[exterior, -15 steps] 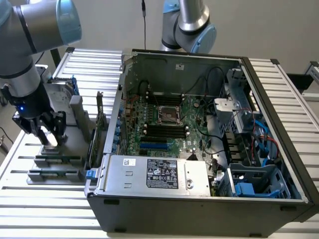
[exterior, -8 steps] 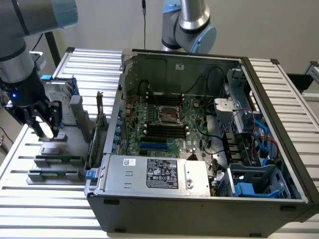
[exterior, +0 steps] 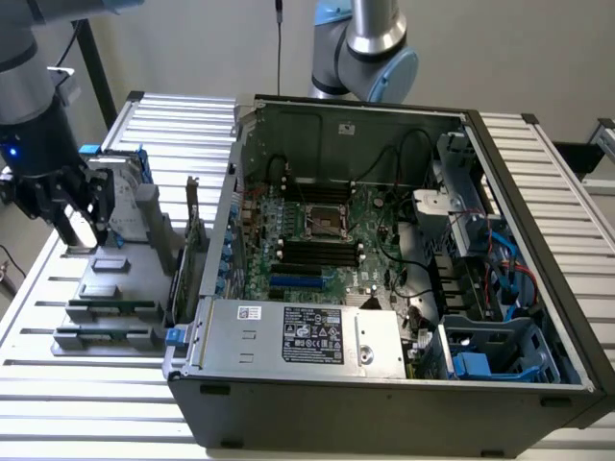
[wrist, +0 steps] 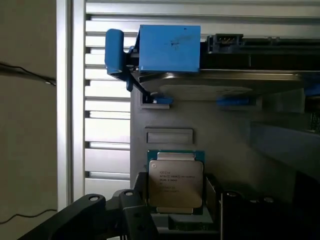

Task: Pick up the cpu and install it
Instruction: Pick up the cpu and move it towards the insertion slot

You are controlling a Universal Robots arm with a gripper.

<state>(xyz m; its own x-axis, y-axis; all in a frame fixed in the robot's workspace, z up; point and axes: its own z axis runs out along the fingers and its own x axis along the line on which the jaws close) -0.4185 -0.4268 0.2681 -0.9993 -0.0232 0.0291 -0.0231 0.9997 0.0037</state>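
Note:
The cpu (wrist: 175,183), a small square chip with a shiny silver top and printed text, is held between my gripper's fingers above the grey parts holder (wrist: 220,125). My gripper (wrist: 182,200) is closed on the chip, with one dark finger on each side of it. In the exterior view the gripper (exterior: 82,219) hangs low over the holder (exterior: 115,288) at the exterior view's left, beside the open computer case. The empty cpu socket (exterior: 322,223) sits in the middle of the green motherboard inside the case.
A silver hard drive with a blue bracket (wrist: 170,50) stands on the holder just beyond the chip. Memory sticks (exterior: 108,311) lie in the holder's front slots. The case wall (exterior: 207,259) rises between holder and motherboard. A second arm (exterior: 370,48) stands behind the case.

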